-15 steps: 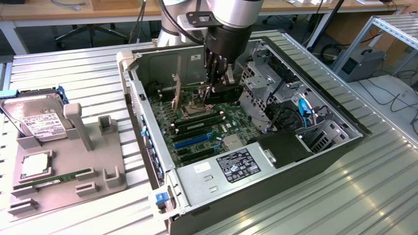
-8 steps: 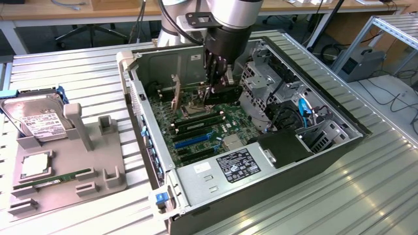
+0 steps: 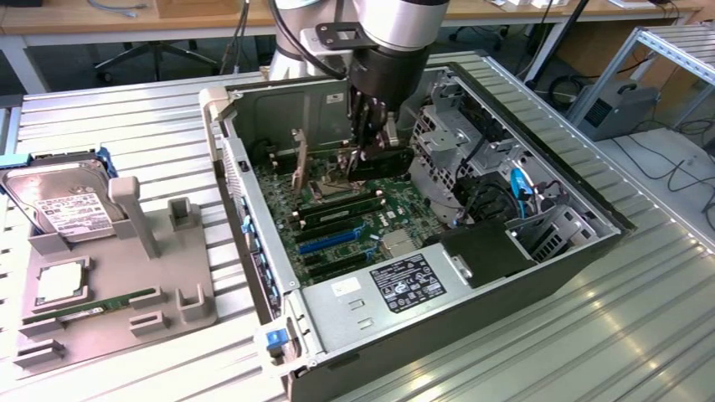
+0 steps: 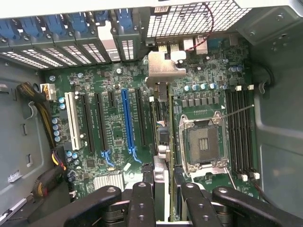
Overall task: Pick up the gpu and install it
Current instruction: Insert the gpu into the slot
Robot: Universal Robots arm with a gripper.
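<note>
- Black claw (image 4: 162,198) fingers (image 4: 142,203) sit closest to the wrist camera, clamped on the gpu (image 4: 162,142), which shows edge-on with its silver bracket (image 4: 163,68) at the far end.
- Below it lies the green motherboard (image 4: 113,127) with a blue slot (image 4: 127,120) and the bare CPU socket (image 4: 202,142).
- From the exterior view, the claw (image 3: 374,151) holds the gpu (image 3: 374,159) upright inside the open computer case (image 3: 558,251), over the motherboard (image 3: 347,218).
- On the worktop (image 3: 134,109) to the exterior view's left, a grey fixture (image 3: 123,285) carries a hard drive (image 3: 62,201).
</note>
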